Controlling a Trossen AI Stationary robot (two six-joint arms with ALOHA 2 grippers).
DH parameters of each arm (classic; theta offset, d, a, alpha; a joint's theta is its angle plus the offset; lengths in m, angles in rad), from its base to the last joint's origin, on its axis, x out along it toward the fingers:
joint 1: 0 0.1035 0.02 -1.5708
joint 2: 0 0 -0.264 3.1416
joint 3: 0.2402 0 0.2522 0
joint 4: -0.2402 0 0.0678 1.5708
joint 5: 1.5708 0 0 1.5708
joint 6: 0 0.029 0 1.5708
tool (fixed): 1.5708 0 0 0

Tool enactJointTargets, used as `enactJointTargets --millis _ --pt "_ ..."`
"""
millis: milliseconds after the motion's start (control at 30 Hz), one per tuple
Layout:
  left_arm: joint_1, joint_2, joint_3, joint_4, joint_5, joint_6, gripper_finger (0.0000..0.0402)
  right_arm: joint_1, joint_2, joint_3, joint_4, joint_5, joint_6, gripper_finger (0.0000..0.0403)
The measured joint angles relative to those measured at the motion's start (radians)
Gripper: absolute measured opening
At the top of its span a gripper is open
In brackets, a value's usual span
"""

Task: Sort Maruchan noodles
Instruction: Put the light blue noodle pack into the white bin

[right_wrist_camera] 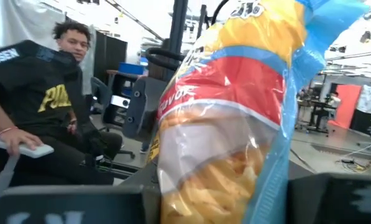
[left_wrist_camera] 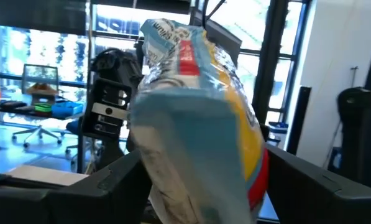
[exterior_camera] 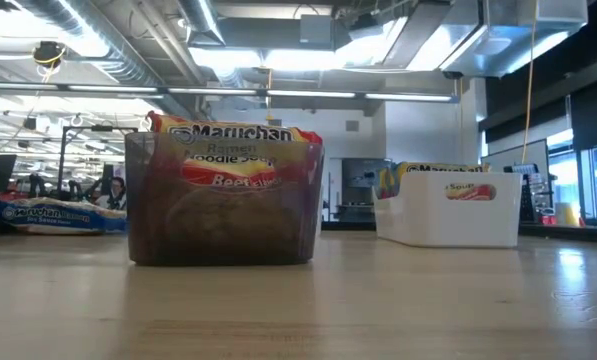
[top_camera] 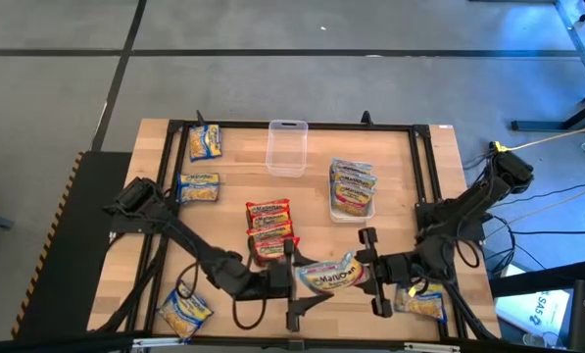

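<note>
Right gripper (top_camera: 370, 272) clamped one end of a blue-edged Maruchan packet (top_camera: 328, 276), held off the wooden table (top_camera: 419, 186) near its front edge. Left gripper (top_camera: 294, 284) sat at the packet's other end, fingers spread wide either side of it; couldn't tell whether they touched. Just behind: dark bin (top_camera: 270, 231) stacked with red-label packets (top_camera: 268, 212). Further right: white bin (top_camera: 353, 191) with pinkish-label packets (top_camera: 353, 178). Clear container (top_camera: 286, 147) sat at the back centre. Loose blue-label packets lay at back left (top_camera: 205, 143), mid left (top_camera: 199, 187), front left (top_camera: 185, 312) and front right (top_camera: 421, 300). Table framed by a black rail (top_camera: 421, 167), grey floor around. Beyond: open workshop, ceiling ducts and strip lights, desks with monitors; seated person in a black shirt (right_wrist_camera: 45, 106) showed in the right wrist view.
</note>
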Motion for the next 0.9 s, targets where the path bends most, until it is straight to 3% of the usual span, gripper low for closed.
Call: enactJointTargets --millis 333,600,767,900 --pt "-0.002 -0.001 0.000 -0.002 -0.055 0.060 0.0194 -0.001 -0.007 0.000 -0.009 0.051 0.000 0.0115" --pt "-0.031 -0.010 0.000 -0.004 -0.154 0.179 0.0167 0.025 -0.050 0.000 -0.066 0.187 0.009 0.0232" --pt "-0.063 -0.025 0.000 -0.039 -0.263 0.265 0.0157 0.089 -0.132 0.000 -0.264 0.319 0.040 0.0292" --pt "-0.083 -0.045 0.000 -0.131 -0.351 0.306 0.0154 0.138 -0.202 0.002 -0.492 0.385 0.197 0.0311"
